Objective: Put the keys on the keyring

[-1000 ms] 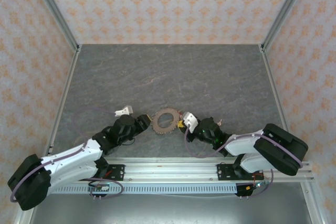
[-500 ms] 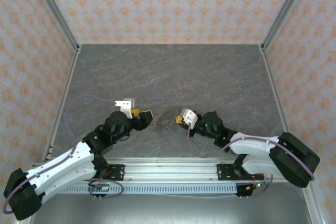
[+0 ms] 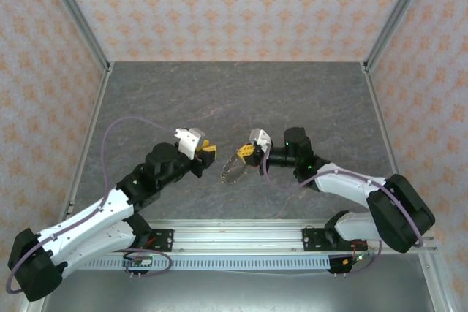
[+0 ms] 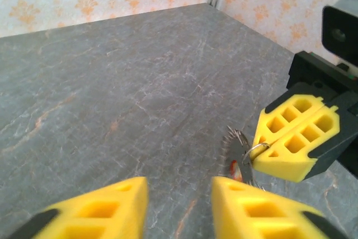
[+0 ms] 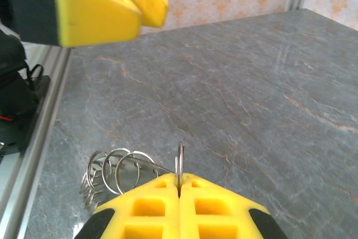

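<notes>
My right gripper (image 3: pixel 247 153) is shut on a thin wire loop (image 5: pixel 179 159) at the edge of the toothed silver keyring (image 3: pixel 234 169). The keyring hangs tilted just above the grey table. In the left wrist view the keyring (image 4: pixel 238 148) is edge-on beside the right gripper's yellow fingers (image 4: pixel 296 138), with one red key head (image 4: pixel 234 168) against it. The yellow key is hidden. Several small wire rings (image 5: pixel 114 170) dangle to the left of my shut right gripper (image 5: pixel 179 186). My left gripper (image 3: pixel 209 150) faces the keyring from the left, open and holding nothing (image 4: pixel 179 205).
The grey stone-patterned table (image 3: pixel 234 100) stretches behind both grippers. Patterned walls and aluminium posts (image 3: pixel 77 16) close in the left, back and right. The metal mounting rail (image 3: pixel 241 233) runs along the near edge.
Both arms have risen and reached further from their bases. The right gripper has lifted the keyring off the table, so it now hangs tilted. The left gripper has come up to face it.
</notes>
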Robot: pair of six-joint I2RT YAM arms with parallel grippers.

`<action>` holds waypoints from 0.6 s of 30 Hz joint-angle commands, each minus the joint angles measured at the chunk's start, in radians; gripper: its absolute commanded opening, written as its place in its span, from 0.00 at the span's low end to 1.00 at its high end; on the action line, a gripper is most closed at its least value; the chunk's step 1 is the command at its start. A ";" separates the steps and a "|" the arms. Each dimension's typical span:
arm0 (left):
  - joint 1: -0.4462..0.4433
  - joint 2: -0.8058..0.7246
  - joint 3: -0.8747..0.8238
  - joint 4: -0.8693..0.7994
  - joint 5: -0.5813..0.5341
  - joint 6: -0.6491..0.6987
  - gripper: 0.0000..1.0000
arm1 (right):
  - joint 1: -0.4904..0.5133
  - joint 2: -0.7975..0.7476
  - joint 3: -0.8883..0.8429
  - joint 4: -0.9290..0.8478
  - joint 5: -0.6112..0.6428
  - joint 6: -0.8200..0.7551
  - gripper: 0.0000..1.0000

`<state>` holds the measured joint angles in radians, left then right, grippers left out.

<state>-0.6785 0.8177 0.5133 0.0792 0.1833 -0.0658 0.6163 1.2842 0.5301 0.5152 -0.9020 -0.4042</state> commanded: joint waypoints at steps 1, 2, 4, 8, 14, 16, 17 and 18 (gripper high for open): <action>0.030 0.025 0.062 0.026 0.111 0.143 0.29 | -0.007 -0.007 0.103 -0.155 -0.134 -0.119 0.00; 0.036 0.036 0.071 0.025 0.133 0.160 0.29 | -0.007 -0.008 0.124 -0.195 -0.146 -0.147 0.00; 0.050 0.059 0.089 0.021 0.186 0.183 0.28 | -0.014 -0.002 0.153 -0.259 -0.160 -0.192 0.00; 0.061 0.101 0.107 0.035 0.256 0.198 0.29 | -0.064 0.024 0.200 -0.322 -0.238 -0.198 0.00; 0.072 0.136 0.096 0.093 0.345 0.208 0.27 | -0.108 0.052 0.238 -0.424 -0.298 -0.273 0.00; 0.073 0.154 0.103 0.091 0.373 0.226 0.27 | -0.109 0.050 0.253 -0.483 -0.300 -0.334 0.00; 0.072 0.166 0.113 0.079 0.403 0.243 0.27 | -0.110 0.050 0.260 -0.512 -0.303 -0.363 0.00; 0.073 0.179 0.122 0.070 0.425 0.257 0.27 | -0.110 0.048 0.264 -0.526 -0.304 -0.375 0.00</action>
<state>-0.6125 0.9733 0.5968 0.1242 0.5106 0.1333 0.5095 1.3384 0.7353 0.0566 -1.1313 -0.6731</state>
